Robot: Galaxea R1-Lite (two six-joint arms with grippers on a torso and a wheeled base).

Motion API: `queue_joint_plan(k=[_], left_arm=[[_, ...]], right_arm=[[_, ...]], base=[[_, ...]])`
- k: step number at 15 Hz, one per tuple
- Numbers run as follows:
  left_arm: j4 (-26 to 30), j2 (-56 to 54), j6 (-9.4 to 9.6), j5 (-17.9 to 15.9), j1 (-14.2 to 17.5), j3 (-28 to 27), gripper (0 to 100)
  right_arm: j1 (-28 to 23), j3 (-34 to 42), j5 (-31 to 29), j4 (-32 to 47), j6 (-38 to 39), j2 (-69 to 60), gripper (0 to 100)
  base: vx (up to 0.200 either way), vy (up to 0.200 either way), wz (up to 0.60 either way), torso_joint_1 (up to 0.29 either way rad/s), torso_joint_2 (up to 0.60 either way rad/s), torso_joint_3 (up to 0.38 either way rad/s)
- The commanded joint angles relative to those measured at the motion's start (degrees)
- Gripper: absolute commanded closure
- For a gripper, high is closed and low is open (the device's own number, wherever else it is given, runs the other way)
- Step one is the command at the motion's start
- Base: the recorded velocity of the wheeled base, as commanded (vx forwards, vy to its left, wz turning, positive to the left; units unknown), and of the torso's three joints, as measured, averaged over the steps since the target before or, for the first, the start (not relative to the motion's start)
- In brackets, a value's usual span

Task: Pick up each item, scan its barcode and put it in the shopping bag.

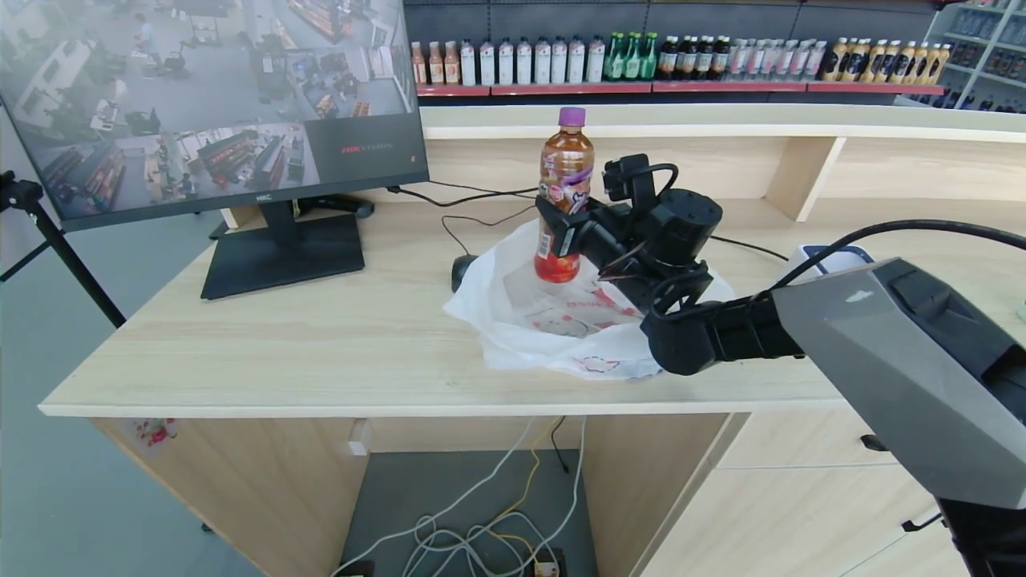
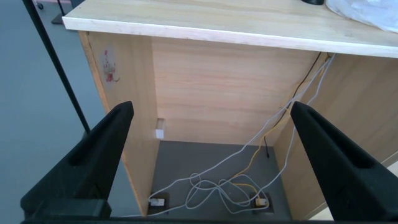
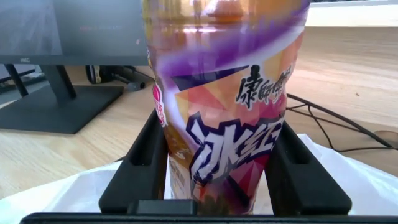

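left jaws: spread wide and empty, hanging low in front of the worktop (image 2: 205, 25), facing the cables (image 2: 217, 186) beneath it.
right jaws: shut on the lower half of the bottle (image 1: 566, 192), one on each side of its label, at the centre of the head view.
bottle: upright with its purple cap on top, held clear of the worktop, its base just above the shopping bag (image 1: 553, 320).
shopping bag: white and slumped on the worktop, centre-right; i cannot tell where its mouth lies.
step in hand: most likely bagging; whether the scan is done cannot be told.
next move: find the bag's opening, lower the bottle straight in, then part the jaws; the limp plastic may fold under the base.
behind: a mouse (image 1: 462, 271) touching the bag's left edge, a monitor (image 1: 208, 104) at upper left, and a shelf of drinks (image 1: 673, 60) along the top.
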Motion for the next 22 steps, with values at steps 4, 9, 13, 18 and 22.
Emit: queue_joint_plan(k=[4, 9, 13, 18, 22], left_arm=[[0.0, -0.02, 0.05, 0.0, 0.0, 0.0, 0], [0.0, -0.02, 0.05, 0.0, 0.0, 0.0, 0], [0.0, -0.02, 0.05, 0.0, 0.0, 0.0, 0], [0.0, -0.02, 0.05, 0.0, 0.0, 0.0, 0], [0.0, -0.02, 0.05, 0.0, 0.0, 0.0, 0]], right_arm=[[-0.58, -2.0, 0.01, -0.04, -0.08, 2.57, 100], [-0.41, -1.56, 0.1, -1.36, -0.26, 3.36, 100], [0.03, -1.03, 0.19, -3.2, -0.26, 3.97, 100], [0.74, 4.15, 0.01, -7.95, -0.61, 4.15, 100], [0.74, 7.05, 0.01, -9.44, -0.7, 3.45, 100]], base=[[0.0, 0.0, 0.0, 0.0, 0.0, 0.0], [0.0, 0.0, 0.0, 0.0, 0.0, 0.0], [0.0, 0.0, 0.0, 0.0, 0.0, 0.0], [0.0, 0.0, 0.0, 0.0, 0.0, 0.0], [0.0, 0.0, 0.0, 0.0, 0.0, 0.0]])
